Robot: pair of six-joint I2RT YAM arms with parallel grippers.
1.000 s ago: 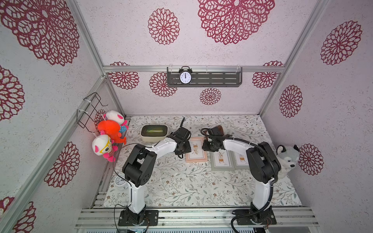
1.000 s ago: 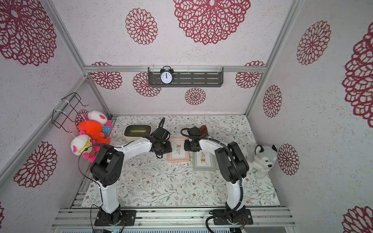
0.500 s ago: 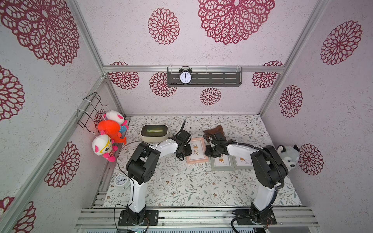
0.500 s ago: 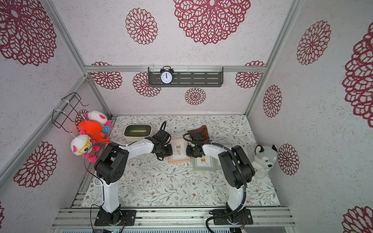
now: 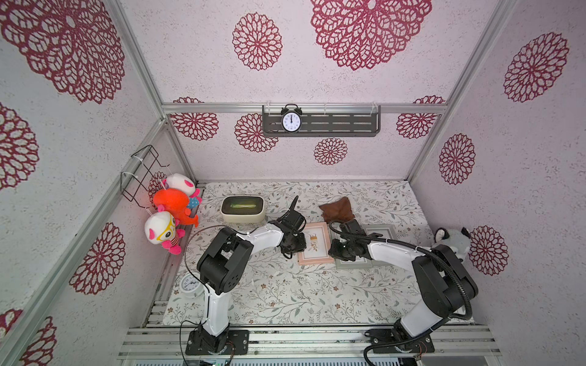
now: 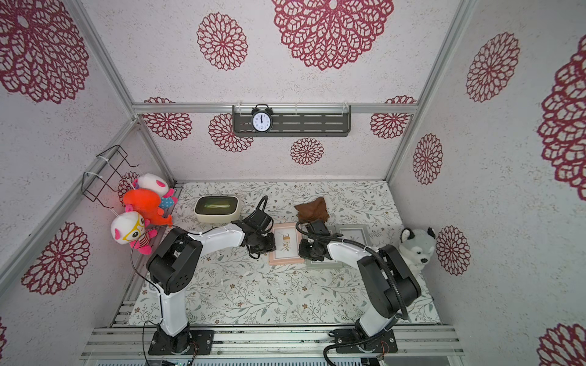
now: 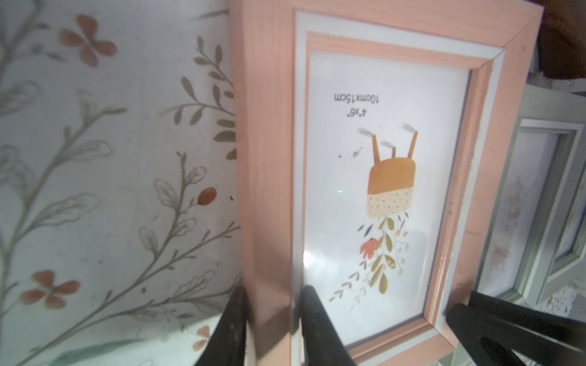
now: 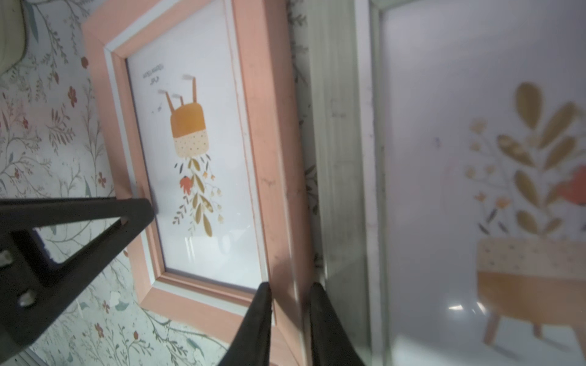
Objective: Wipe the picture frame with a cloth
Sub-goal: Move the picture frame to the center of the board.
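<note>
left tool point(image 7: 272, 304): pinched shut on one long rail of the pink frame point(image 5: 315, 244), one finger outside the rail, one on the glass.
right tool point(image 8: 290, 294): pinched shut on the opposite long rail, just beside the grey frame point(image 8: 345, 158).
pink frame: face up, between the two tools.
cloth point(image 5: 336, 209): crumpled on the counter point(image 5: 285, 285) beyond the right tool, apart from both tools.

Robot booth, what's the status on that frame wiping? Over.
Left end effector and right end effector each clamped on a long side of the pink picture frame. Cloth lying untouched behind it. Grey frame close alongside.
</note>
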